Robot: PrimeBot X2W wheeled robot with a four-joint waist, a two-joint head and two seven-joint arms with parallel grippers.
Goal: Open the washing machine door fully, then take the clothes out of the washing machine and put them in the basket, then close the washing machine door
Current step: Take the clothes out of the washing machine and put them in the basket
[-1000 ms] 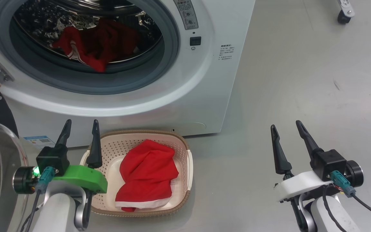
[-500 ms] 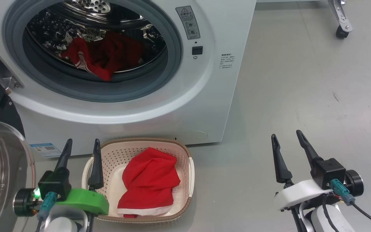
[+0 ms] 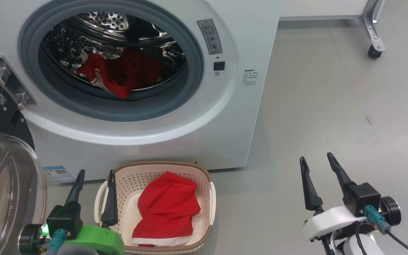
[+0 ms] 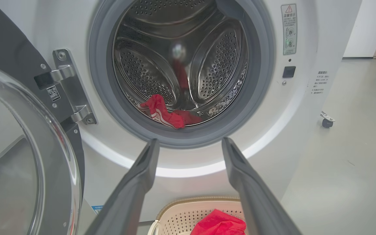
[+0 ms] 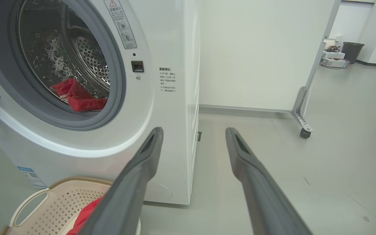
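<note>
The white washing machine (image 3: 225,117) stands with its door (image 3: 2,184) swung open at the left, glass bowl bulging toward me. A red garment with white trim (image 3: 119,76) lies low in the steel drum (image 4: 181,62); it also appears in the wrist views as a red garment (image 4: 165,112) and a red garment (image 5: 77,98). On the floor in front, the cream basket (image 3: 207,198) holds another red garment (image 3: 166,210). My left gripper (image 3: 96,173) is open beside the basket's left rim, holding nothing. My right gripper (image 3: 315,159) hangs open over bare floor at the right.
Grey floor spreads to the right of the machine. A white partition on a metal leg with a caster (image 3: 373,51) stands at the back right. A dark bin (image 5: 352,52) and small items sit far off by the wall.
The head camera has tilted up, so the whole scene sits lower in the picture and more of the drum shows. Both grippers stay open; the garments have not moved.
</note>
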